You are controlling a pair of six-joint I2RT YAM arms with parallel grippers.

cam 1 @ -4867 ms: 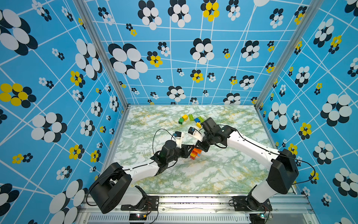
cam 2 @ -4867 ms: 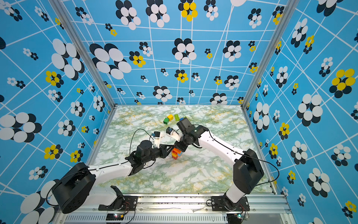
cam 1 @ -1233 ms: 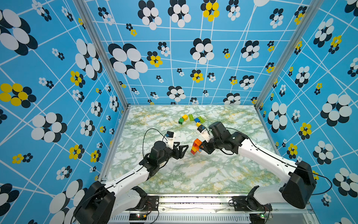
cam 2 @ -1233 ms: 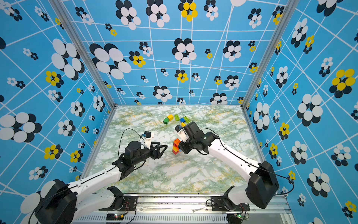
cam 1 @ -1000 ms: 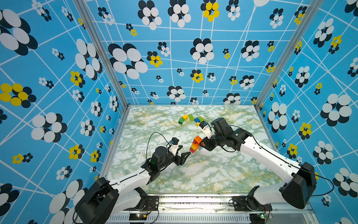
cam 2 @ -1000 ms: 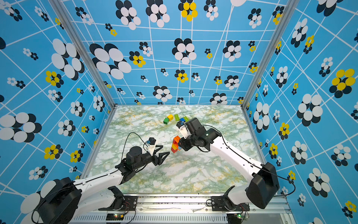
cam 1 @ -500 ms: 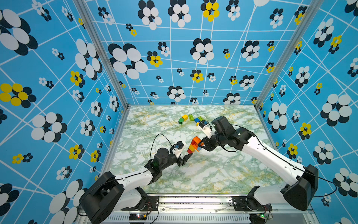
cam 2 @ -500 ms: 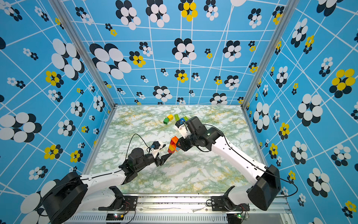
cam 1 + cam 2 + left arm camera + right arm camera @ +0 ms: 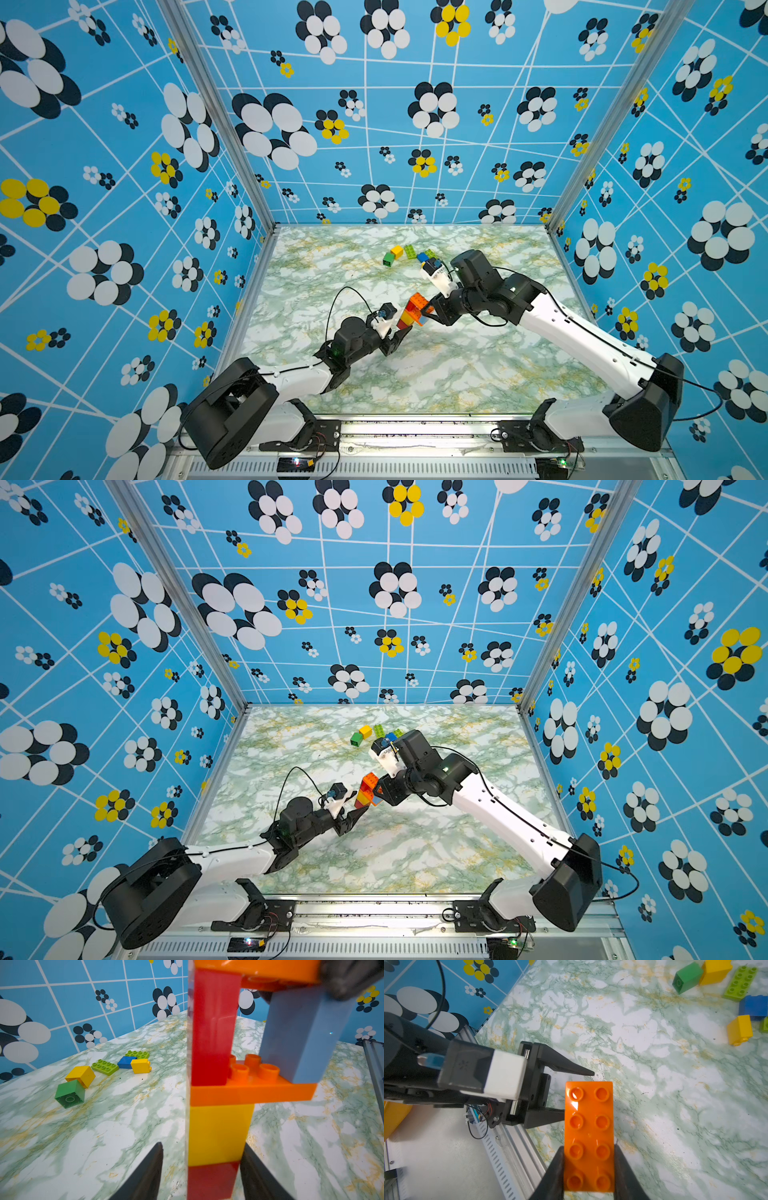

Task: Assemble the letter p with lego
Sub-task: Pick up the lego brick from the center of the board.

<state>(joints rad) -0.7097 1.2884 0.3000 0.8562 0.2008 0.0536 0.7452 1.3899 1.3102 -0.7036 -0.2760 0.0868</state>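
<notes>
Right wrist view looks down on the right tool (image 9: 588, 1169), its two dark fingers pinched on the flanks of the top orange brick (image 9: 589, 1136) of the P-shaped lego assembly (image 9: 411, 311), which it holds up off the desk (image 9: 436, 374). A grip at the top seems meant to leave the stem free for the other arm. In the left wrist view the left tool (image 9: 200, 1174) has its fingers standing either side of the stem's bottom red brick (image 9: 212, 1180): one finger lies at the brick's edge, the other stands apart, so the jaws are half-open and not yet clamped. Above that brick come a yellow brick (image 9: 220, 1134), an orange plate (image 9: 253, 1093), then a red brick (image 9: 214, 1028) and a light blue brick (image 9: 305, 1036) forming the bowl. My guess is a hand-over or a bracing squeeze. Spare bricks (image 9: 409, 254) lie well apart, near the far wall.
</notes>
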